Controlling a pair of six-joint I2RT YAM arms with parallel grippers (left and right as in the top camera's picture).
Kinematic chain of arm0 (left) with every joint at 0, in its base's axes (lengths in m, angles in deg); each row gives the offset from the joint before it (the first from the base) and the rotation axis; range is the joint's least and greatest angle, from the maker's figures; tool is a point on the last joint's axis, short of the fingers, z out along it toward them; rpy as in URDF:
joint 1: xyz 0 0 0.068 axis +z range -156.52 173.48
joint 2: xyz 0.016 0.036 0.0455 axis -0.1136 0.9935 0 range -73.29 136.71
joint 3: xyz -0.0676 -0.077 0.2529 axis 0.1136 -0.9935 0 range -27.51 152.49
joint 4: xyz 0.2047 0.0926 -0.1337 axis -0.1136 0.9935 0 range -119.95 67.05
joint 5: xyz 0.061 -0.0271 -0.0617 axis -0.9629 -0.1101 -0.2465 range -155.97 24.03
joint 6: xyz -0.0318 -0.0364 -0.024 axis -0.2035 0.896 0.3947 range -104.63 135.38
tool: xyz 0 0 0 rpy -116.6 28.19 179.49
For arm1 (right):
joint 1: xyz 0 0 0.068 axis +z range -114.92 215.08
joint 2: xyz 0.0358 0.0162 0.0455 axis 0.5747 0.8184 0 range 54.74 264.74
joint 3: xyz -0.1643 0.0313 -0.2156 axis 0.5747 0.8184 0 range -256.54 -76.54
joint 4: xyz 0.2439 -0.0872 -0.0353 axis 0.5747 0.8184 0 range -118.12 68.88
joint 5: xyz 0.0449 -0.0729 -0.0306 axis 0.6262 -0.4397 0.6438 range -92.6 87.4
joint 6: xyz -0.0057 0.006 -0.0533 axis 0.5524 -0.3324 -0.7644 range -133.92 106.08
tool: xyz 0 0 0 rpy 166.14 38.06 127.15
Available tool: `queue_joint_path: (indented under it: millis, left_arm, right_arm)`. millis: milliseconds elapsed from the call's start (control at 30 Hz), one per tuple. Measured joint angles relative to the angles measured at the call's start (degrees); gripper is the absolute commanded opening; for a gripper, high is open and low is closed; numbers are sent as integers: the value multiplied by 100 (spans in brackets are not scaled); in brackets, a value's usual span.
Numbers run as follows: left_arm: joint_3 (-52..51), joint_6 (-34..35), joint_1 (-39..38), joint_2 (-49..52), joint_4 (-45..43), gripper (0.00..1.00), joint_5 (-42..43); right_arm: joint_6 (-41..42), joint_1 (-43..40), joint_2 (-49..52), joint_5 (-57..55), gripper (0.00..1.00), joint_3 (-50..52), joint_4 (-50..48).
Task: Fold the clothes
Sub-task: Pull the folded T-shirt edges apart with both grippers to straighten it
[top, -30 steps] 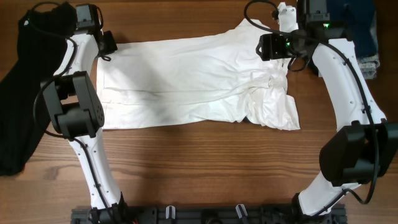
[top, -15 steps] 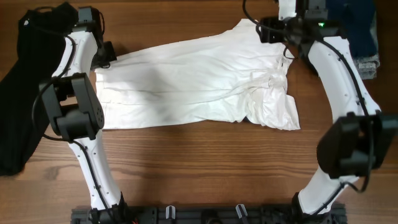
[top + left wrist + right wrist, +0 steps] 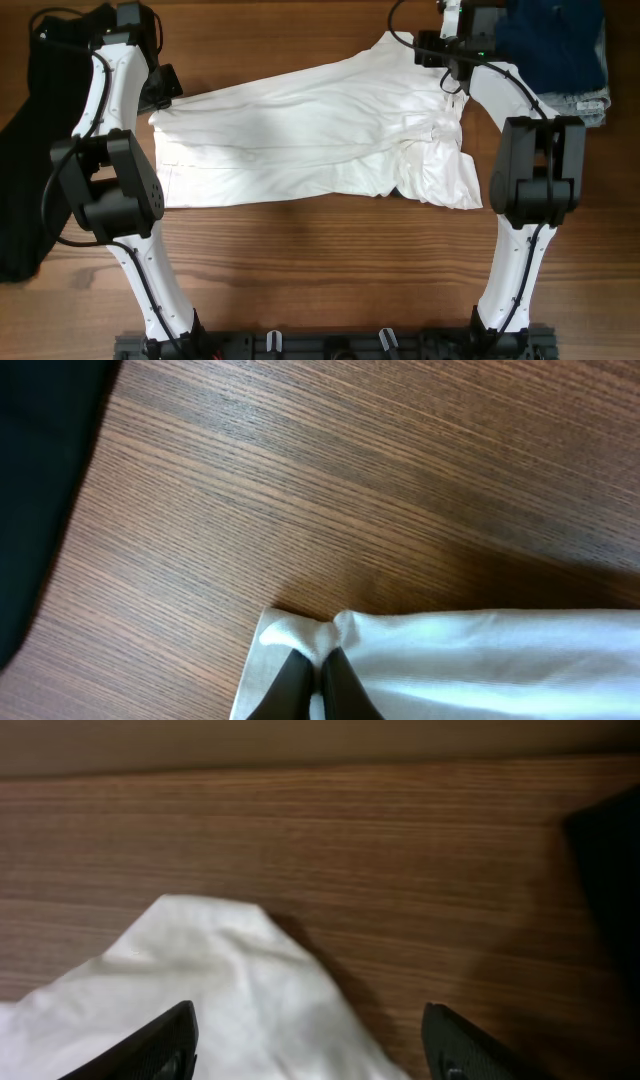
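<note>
The white T-shirt [image 3: 310,130] lies spread across the table, plain side up, no lettering showing, bunched and wrinkled at its right end. My left gripper [image 3: 163,92] is at the shirt's far left corner; in the left wrist view its fingers [image 3: 318,668] are shut on a pinch of the white fabric [image 3: 480,660]. My right gripper [image 3: 438,50] is at the shirt's far right corner; in the right wrist view its fingers [image 3: 310,1030] are wide open over the white cloth [image 3: 210,980], holding nothing.
A long black garment [image 3: 40,150] lies along the table's left side, also showing in the left wrist view [image 3: 40,480]. Folded navy-blue and pale denim pieces [image 3: 565,55] sit at the far right corner. Bare wood lies in front of the shirt.
My left gripper pulled the shirt's far left corner toward the front, tilting that edge. My right gripper moved back and down along the far right corner.
</note>
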Motion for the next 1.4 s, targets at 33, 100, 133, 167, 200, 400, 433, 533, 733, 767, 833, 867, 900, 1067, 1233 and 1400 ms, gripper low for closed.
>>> queue_joint_path:
  millis: [33,100,133,167,200,400,433,533,733,767,833,867,900,1067,1233,1400]
  left_arm:
    - [0,0,0,0,0,4,0]
    - [0,0,0,0,2,4,0]
    - [0,0,0,0,7,4,0]
    - [0,0,0,0,15,4,0]
    - [0,0,0,0,15,4,0]
    - [0,2,0,0,17,4,0]
    - [0,2,0,0,15,4,0]
    - [0,2,0,0,15,4,0]
    - [0,2,0,0,15,4,0]
    - [0,2,0,0,17,4,0]
    - [0,2,0,0,15,4,-2]
    - [0,2,0,0,15,4,0]
    - [0,2,0,0,13,4,-2]
    - [0,2,0,0,9,4,0]
    - [0,2,0,0,11,4,-2]
    - [0,2,0,0,9,4,-2]
  right_arm:
    - [7,-22,20,-2,70,0,-55]
    - [37,-59,68,-20,69,0,-186]
    - [42,-66,101,-22,69,0,-225]
    - [44,-66,144,-22,69,0,-258]
    - [44,-66,221,-20,69,0,-267]
    - [57,-66,535,-15,68,-2,-391]
    - [61,-66,562,-17,65,0,-409]
    - [111,-66,575,-11,36,-2,-431]
    - [184,-66,619,225,14,-4,-435]
    - [192,-66,619,245,13,-28,-376]
    - [192,-66,619,291,11,-146,-116]
    - [184,-66,619,323,10,-264,129]
    - [142,-66,619,332,9,-389,378]
    - [-122,-66,481,356,6,-1384,1777]
    - [-232,-66,-181,428,6,-1757,2686]
    - [-334,-63,-439,592,37,-1834,2767]
